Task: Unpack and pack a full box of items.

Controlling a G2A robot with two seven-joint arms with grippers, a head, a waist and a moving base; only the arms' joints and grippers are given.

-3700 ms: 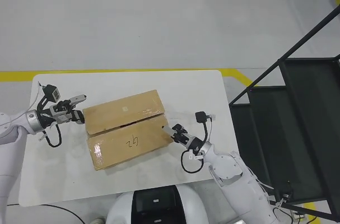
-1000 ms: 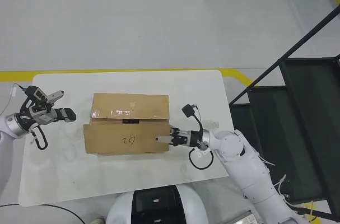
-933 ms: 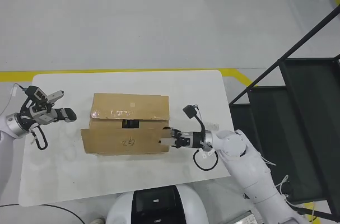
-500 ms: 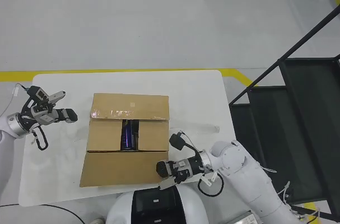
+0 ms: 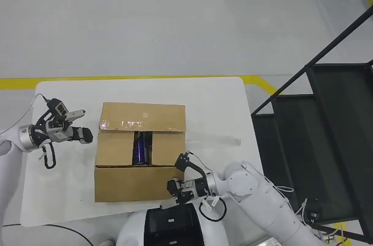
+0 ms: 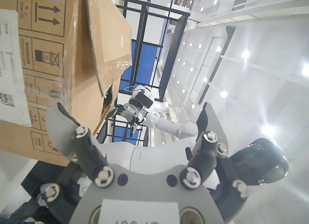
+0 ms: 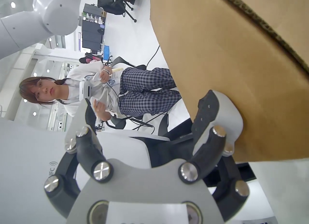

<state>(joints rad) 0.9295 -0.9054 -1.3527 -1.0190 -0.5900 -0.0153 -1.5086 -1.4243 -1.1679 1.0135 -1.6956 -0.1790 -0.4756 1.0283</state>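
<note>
A cardboard box (image 5: 140,115) stands mid-table with its far flap laid flat and its near flap (image 5: 132,183) folded out toward the front edge. A dark blue item (image 5: 142,147) shows in the gap between the flaps. My left gripper (image 5: 83,133) hangs open just off the box's left side; the left wrist view has the box wall (image 6: 48,48) beside my open left gripper (image 6: 134,123). My right gripper (image 5: 173,188) is open at the near flap's right corner. In the right wrist view one finger (image 7: 212,111) rests against the flap (image 7: 229,65).
The white table (image 5: 220,104) has bare room to the right of the box and a strip on the left. A black metal shelving rack stands past the right edge. The near flap reaches almost to the table's front edge.
The box has been turned square to the table. My right gripper has swung the near flap open and down toward the front edge, baring the blue item. My left gripper has drawn closer to the box.
</note>
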